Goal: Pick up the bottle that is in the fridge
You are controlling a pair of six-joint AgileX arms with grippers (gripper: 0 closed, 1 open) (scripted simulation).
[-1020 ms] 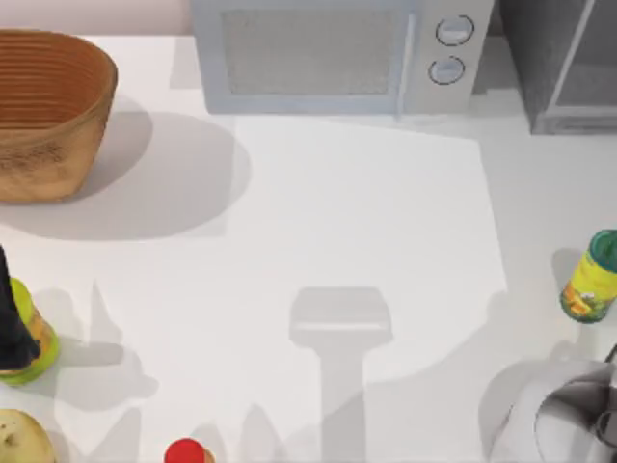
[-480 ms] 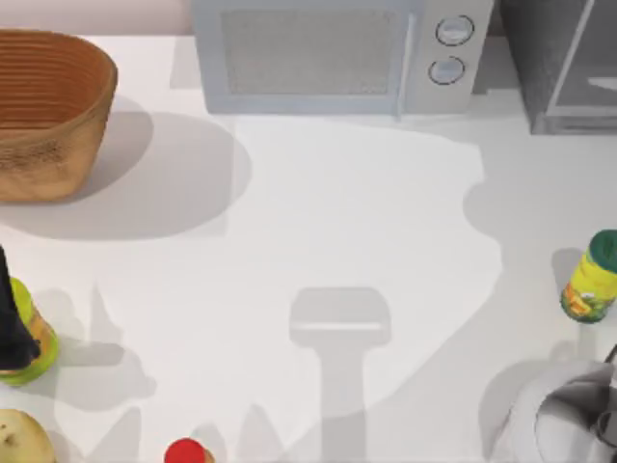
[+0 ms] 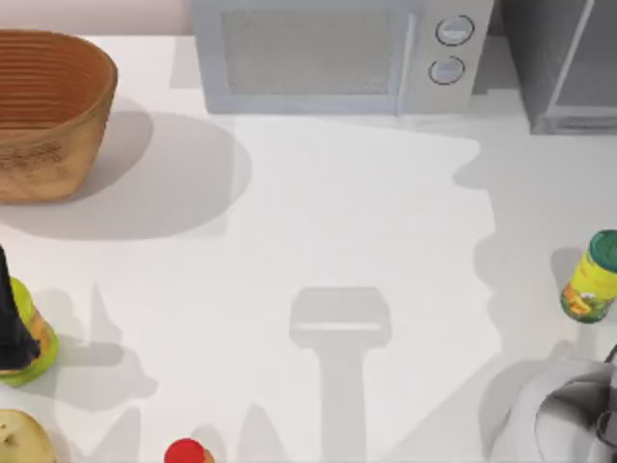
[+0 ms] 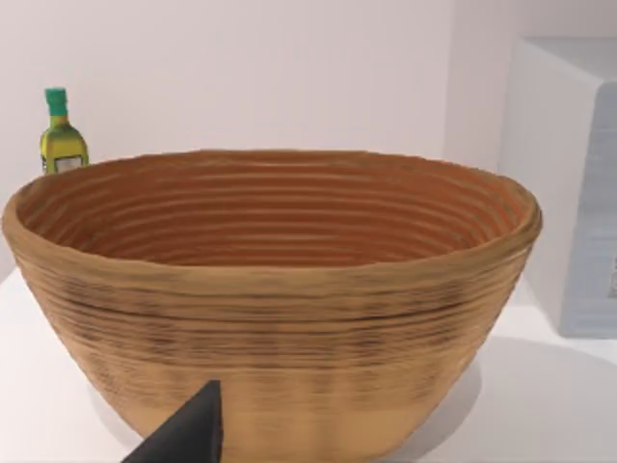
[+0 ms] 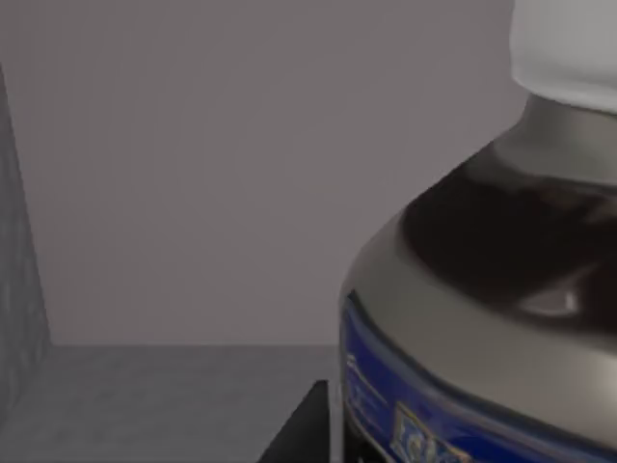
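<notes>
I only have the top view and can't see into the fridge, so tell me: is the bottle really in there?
Observer: Yes. The right wrist view shows the bottle upright inside the fridge.
Operator: How near is the right gripper?
Observer: The right gripper is inside the fridge, with one dark fingertip right beside the bottle. I can't tell whether they touch.
Operator: And the left?
Observer: The left gripper is idle, facing the basket.

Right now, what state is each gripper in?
Left gripper: by the basket, cannot be told.
Right gripper: inside the fridge, close against the bottle, cannot be told.
</notes>
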